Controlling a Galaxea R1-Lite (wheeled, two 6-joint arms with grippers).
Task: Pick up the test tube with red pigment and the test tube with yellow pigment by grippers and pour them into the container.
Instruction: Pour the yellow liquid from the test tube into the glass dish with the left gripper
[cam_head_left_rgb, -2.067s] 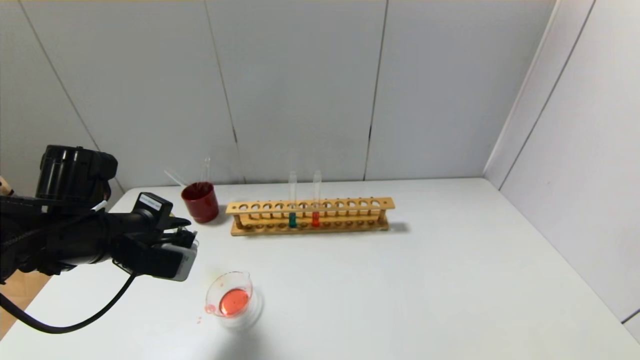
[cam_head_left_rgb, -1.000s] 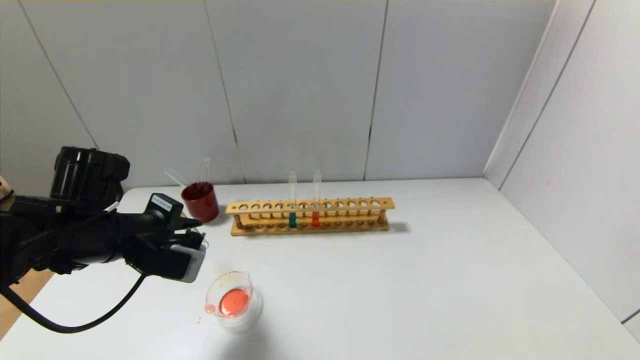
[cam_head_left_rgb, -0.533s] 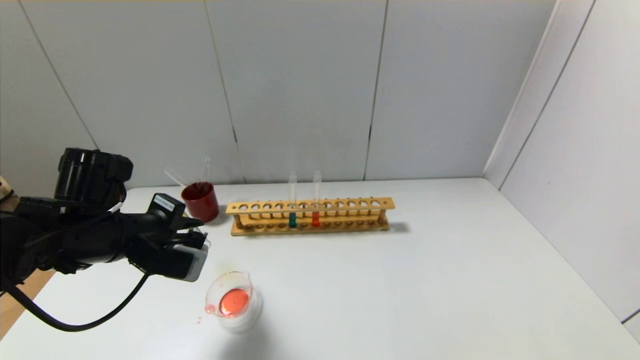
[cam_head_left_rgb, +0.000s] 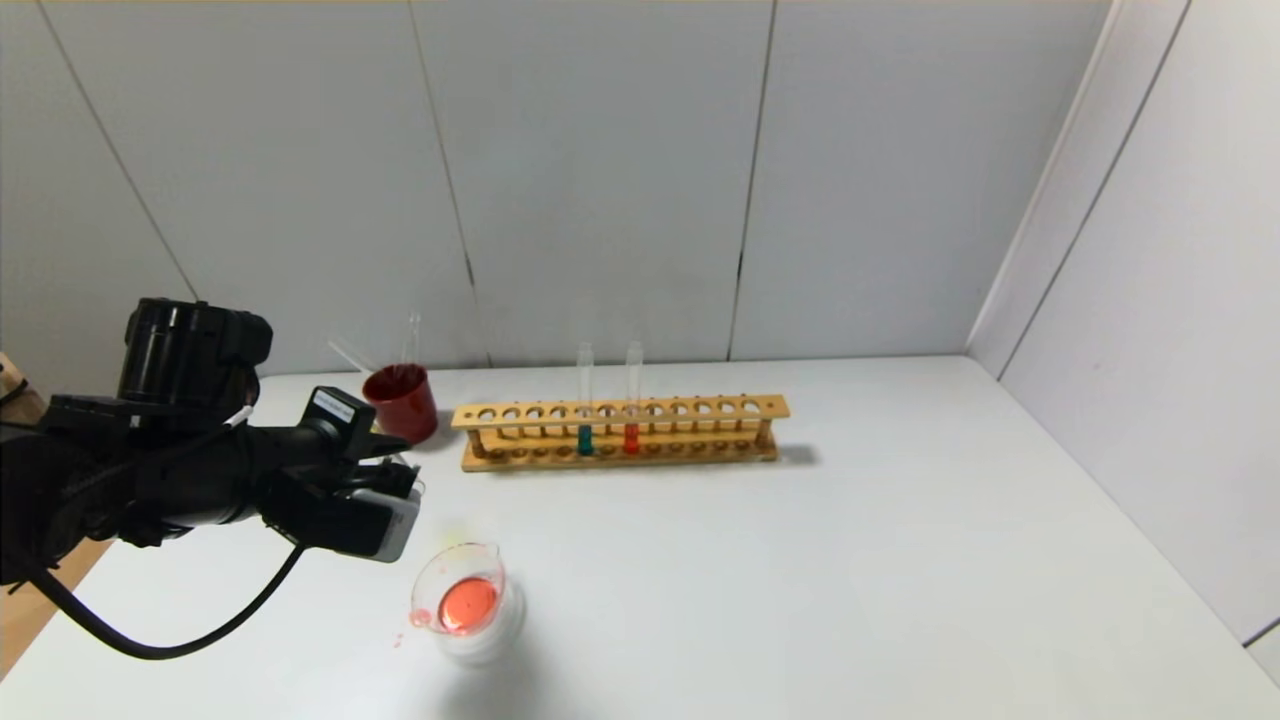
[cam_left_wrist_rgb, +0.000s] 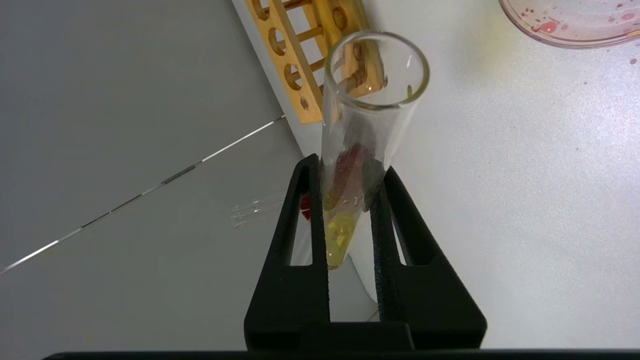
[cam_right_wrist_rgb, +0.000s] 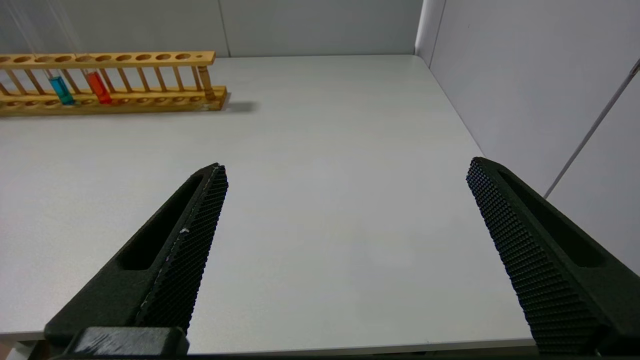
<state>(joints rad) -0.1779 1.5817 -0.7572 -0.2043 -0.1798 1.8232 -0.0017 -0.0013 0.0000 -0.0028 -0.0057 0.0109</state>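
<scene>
- Head view: compared with two seconds ago, the left gripper (cam_head_left_rgb: 395, 468) has moved a little toward the wooden rack (cam_head_left_rgb: 620, 432) at almost the same height; in the last half second it has almost not changed. It hangs above the white table (cam_head_left_rgb: 800, 580), and the container (cam_head_left_rgb: 462, 603) with orange-red liquid stands just below and in front of its fingertips, not touching them. The dark red cup (cam_head_left_rgb: 401, 402) is behind the fingertips, at the left end of the rack. The test tube with red pigment (cam_head_left_rgb: 632, 400) stands upright in the rack, beside the tube with teal liquid (cam_head_left_rgb: 585, 402). Both are well apart from the gripper. The right arm is not visible here.
- Left wrist view: the fingers (cam_left_wrist_rgb: 300, 220) of the left gripper are closed almost fully on the test tube with yellow pigment (cam_left_wrist_rgb: 360, 150). They press it from both sides at its lower part. A small rest of yellow liquid lies at the closed end between the fingers, and the open mouth points away from them. The rim of the container is beyond the mouth, to one side.
- Right wrist view: the right gripper (cam_right_wrist_rgb: 345, 175) holds nothing, its fingers spread wide over the bare table. The rack is far beyond the fingertips.
</scene>
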